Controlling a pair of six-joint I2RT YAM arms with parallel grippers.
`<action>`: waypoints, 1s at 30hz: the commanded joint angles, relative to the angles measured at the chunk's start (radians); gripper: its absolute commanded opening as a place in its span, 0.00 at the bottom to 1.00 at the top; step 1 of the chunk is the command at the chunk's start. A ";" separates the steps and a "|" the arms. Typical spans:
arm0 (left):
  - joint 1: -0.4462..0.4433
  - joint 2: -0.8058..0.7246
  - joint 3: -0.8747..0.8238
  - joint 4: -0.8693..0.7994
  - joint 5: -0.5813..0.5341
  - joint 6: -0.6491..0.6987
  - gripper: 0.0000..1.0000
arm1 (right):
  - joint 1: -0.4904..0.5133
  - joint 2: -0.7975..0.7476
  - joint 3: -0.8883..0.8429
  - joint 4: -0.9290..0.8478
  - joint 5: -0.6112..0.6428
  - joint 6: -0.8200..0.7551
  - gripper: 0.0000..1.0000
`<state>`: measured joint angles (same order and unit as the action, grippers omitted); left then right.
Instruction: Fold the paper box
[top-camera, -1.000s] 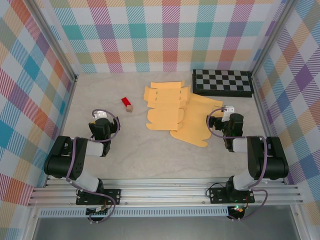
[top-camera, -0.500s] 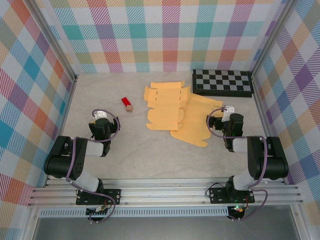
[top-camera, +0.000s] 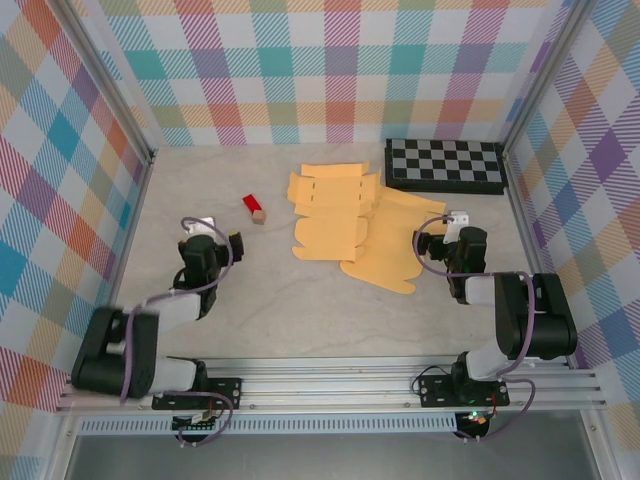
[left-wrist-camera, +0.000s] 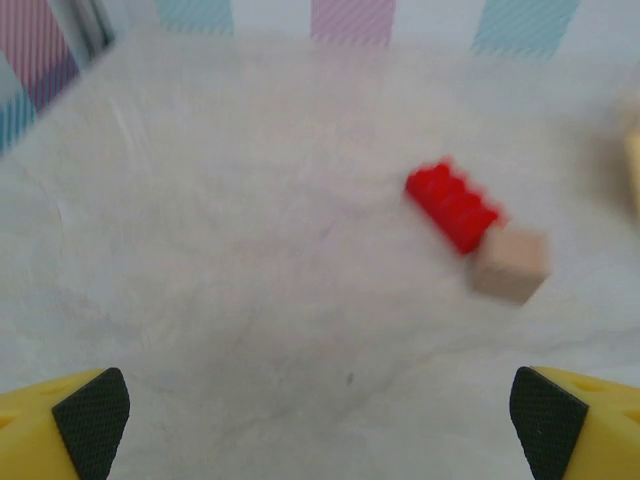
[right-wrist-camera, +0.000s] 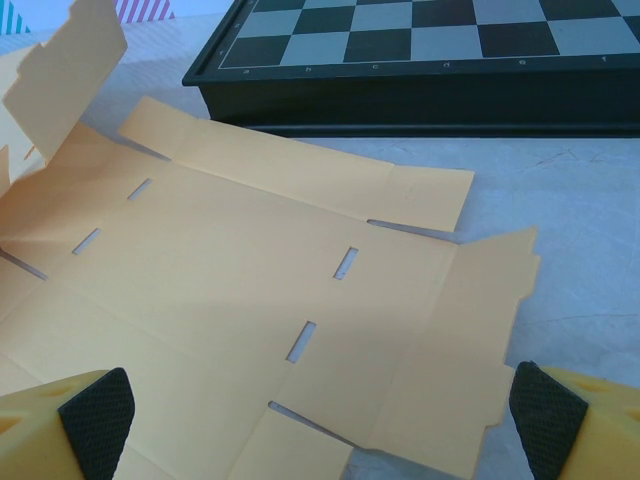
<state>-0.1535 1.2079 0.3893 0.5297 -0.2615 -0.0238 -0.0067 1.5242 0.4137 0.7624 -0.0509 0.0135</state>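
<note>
At the near edge of the table (top-camera: 300, 320) both arms sit folded low. We find the left gripper (left-wrist-camera: 318, 425) with its jaws spread wide and nothing between them. It hangs over bare table left of centre, facing a red brick (left-wrist-camera: 452, 205) and a wooden cube (left-wrist-camera: 510, 265) that touch end to end beyond it. We judge these two to be clutter, no part of the fold. The right gripper (right-wrist-camera: 320, 415) is likewise spread and empty, low at the near right edge of the box (top-camera: 345, 225); whether it touches the sheet we cannot tell. The box lies unfolded at the middle of the table, reaching toward the right side, between the two arms. We judge it is laid there so that either arm can reach it. Whether it is one sheet or two overlapping we cannot tell. Its slots face up, and one flap (right-wrist-camera: 70, 60) toward the far edge stands tilted off the table, while the rest lies flat. In our judgement no fold is made yet. The spread jaws suit an approach, with the right arm placed to take the nearest panel. At the far right corner a chessboard (top-camera: 445, 165) lies just beyond the box and may crowd a panel swung that way.
</note>
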 joint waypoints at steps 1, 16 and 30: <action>-0.015 -0.304 0.052 -0.282 0.005 -0.065 1.00 | -0.004 0.002 0.014 0.019 -0.024 -0.005 1.00; -0.017 -0.875 -0.041 -0.719 -0.228 -0.814 1.00 | -0.005 0.002 0.015 0.014 -0.025 -0.006 1.00; -0.195 0.063 0.480 -0.818 -0.050 -0.589 1.00 | 0.028 -0.073 0.175 -0.343 0.116 0.020 1.00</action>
<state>-0.3042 1.2430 0.8139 -0.2607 -0.3859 -0.6762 -0.0017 1.5146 0.4488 0.6689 -0.0311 0.0154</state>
